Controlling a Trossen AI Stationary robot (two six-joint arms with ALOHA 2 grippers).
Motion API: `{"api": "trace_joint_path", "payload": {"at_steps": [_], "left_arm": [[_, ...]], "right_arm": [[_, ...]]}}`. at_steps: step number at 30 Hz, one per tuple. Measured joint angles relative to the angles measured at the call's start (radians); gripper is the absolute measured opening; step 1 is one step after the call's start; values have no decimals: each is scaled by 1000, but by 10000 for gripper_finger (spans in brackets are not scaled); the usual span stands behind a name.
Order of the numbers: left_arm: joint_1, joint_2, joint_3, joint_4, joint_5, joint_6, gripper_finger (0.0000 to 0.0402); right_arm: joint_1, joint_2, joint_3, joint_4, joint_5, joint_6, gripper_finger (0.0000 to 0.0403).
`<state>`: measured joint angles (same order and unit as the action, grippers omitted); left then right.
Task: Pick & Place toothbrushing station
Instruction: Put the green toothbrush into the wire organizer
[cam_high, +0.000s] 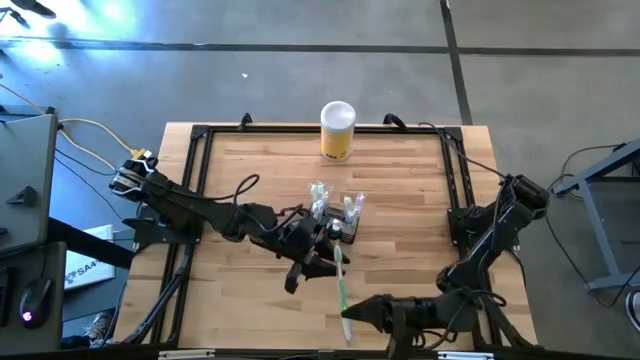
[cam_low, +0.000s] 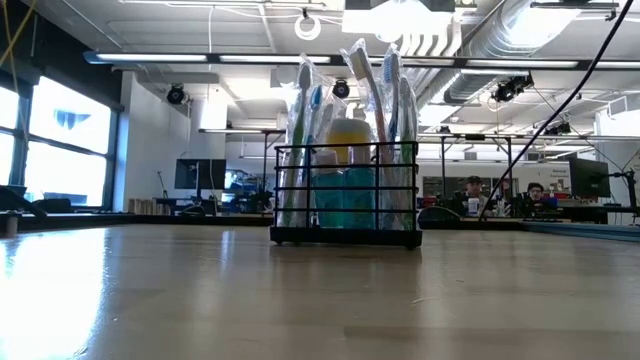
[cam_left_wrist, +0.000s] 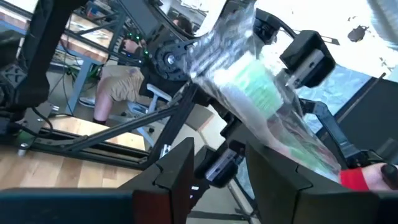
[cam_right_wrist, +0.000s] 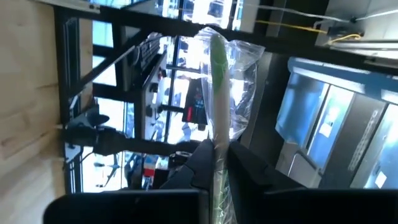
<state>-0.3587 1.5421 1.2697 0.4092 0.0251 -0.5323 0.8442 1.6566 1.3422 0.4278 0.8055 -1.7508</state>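
The toothbrushing station (cam_high: 335, 226), a black wire-mesh caddy, stands on its base at the table's middle. It holds several wrapped toothbrushes and a teal cup (cam_low: 345, 195). My right gripper (cam_high: 352, 318), near the table's front edge, is shut on a green toothbrush (cam_high: 342, 285) in a clear wrapper. The brush runs from the gripper toward the caddy. My left gripper (cam_high: 308, 268) stands just left of the brush's far end, fingers apart, nothing seen between them (cam_left_wrist: 221, 180). In the left wrist view the wrapped brush (cam_left_wrist: 255, 87) crosses just beyond the fingertips. My right gripper pinches the green handle (cam_right_wrist: 217, 163) between its two fingers, near the brush's near end. The fingers come level from the table's right side and lie across the brush. The brush is lifted clear of the table, its wrapped far part (cam_right_wrist: 231, 68) sticking out past the fingers. Whether my left gripper touches the wrapper cannot be told.
A yellow cylinder with a white lid (cam_high: 338, 130) stands at the table's far edge, behind the caddy. A black frame (cam_high: 195, 190) runs round the tabletop. Bare wood lies left and right of the caddy. People sit at desks beyond the table (cam_low: 500, 195).
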Motion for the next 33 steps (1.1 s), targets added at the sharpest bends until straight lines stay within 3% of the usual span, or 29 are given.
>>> {"api": "trace_joint_path", "payload": {"at_steps": [12,33], "left_arm": [[-2,0,0,13,145,-3,141],[0,0,1,56,141,5,141]], "right_arm": [[66,0,1,-13,89,-3,17],[-14,0,0,-61,38,42,17]]}}
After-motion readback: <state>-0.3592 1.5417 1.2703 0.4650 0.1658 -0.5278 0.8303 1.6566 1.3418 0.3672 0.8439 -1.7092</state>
